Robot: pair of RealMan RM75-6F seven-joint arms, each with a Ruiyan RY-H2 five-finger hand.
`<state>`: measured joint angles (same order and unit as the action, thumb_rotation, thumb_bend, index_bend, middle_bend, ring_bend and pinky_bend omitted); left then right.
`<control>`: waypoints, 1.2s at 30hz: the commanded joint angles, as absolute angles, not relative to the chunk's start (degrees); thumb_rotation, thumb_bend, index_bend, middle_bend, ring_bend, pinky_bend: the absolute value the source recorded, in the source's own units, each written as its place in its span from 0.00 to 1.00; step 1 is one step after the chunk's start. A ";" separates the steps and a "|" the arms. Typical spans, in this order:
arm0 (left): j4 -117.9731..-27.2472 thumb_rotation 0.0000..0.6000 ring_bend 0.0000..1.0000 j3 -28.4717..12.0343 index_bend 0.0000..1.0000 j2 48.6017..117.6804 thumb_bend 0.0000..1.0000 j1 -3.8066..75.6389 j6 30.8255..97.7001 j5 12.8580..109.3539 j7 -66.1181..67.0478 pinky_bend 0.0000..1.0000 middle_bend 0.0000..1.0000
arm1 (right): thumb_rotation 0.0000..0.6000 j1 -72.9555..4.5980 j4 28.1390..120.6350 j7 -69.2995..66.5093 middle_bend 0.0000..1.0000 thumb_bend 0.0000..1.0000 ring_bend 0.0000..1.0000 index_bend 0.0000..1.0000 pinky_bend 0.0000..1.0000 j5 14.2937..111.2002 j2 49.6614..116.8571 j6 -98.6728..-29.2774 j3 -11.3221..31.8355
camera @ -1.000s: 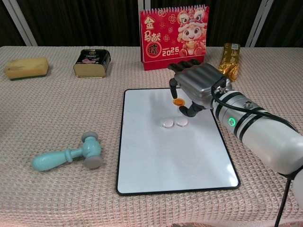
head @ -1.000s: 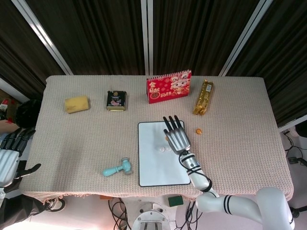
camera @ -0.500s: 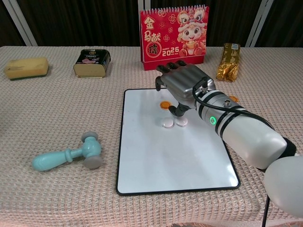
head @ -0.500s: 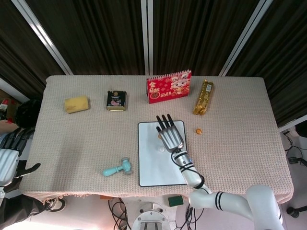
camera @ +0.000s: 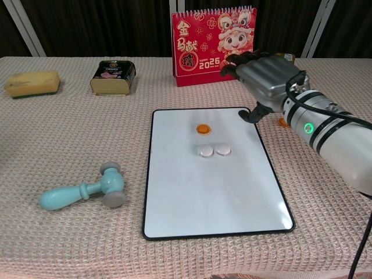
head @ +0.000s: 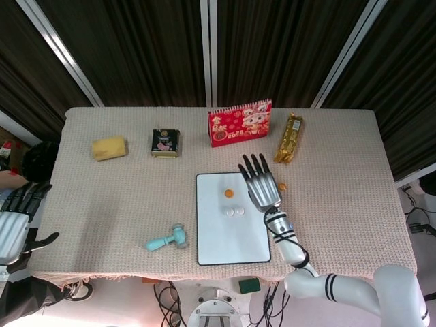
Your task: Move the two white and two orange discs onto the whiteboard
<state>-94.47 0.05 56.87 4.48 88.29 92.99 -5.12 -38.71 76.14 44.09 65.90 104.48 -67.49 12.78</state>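
With both white discs and one orange disc already on the whiteboard, the right hand hovered empty, fingers apart, near the last orange disc on the cloth.

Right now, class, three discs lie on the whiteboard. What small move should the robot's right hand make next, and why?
Probably lower the right hand onto the last orange disc. That disc lies on the table cloth beside the whiteboard, while one orange disc and two white discs are already on it. The hand looks empty.
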 commanded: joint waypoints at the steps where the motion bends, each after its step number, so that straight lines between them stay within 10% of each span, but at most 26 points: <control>1: -94.80 1.00 0.00 0.17 0.09 56.89 0.09 4.50 88.32 93.27 -4.67 0.11 0.07 | 1.00 -36.18 77.54 45.17 0.00 0.33 0.00 0.26 0.00 62.05 100.78 -68.12 12.98; 36: -94.63 1.00 0.00 0.06 0.09 56.92 0.09 4.65 87.76 92.44 -4.77 0.11 0.07 | 1.00 -36.05 66.06 43.12 0.00 0.34 0.00 0.45 0.00 56.57 105.14 -63.93 11.84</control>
<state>-94.63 0.06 56.93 4.65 87.75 92.43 -4.78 -36.07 66.06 43.10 56.58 105.13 -63.90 11.84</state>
